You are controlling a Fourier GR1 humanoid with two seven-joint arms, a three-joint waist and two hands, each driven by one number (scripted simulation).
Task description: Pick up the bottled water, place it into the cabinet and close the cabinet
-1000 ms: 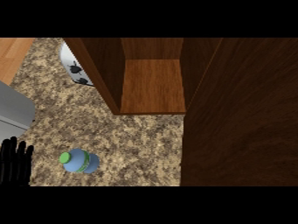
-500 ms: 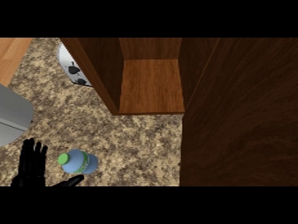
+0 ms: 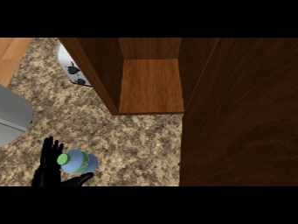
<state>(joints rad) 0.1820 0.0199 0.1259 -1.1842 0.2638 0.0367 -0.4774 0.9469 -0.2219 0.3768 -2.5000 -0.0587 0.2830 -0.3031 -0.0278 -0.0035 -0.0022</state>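
Observation:
The bottled water point(image 3: 80, 162) stands on the speckled counter point(image 3: 132, 140) at the lower left, seen from above: pale blue with a green cap. My left hand point(image 3: 46, 169) sits right against its left side, fingers point(image 3: 49, 148) straight and pointing away from me, thumb point(image 3: 80, 178) spread out along the bottle's near side. The hand is open, not curled round the bottle. The wooden cabinet point(image 3: 150, 85) stands open beyond the bottle, its inner shelf bare. My right hand does not show.
The cabinet's dark open door point(image 3: 248, 122) fills the right side like a wall. A grey appliance point(image 3: 3, 116) juts in at the left edge. A white object with black knobs point(image 3: 71, 70) sits behind the cabinet's left wall.
My left hand has moved up and to the right from the lower left corner, closing in on the bottle, and its thumb has spread out near the bottle. The bottle has not moved.

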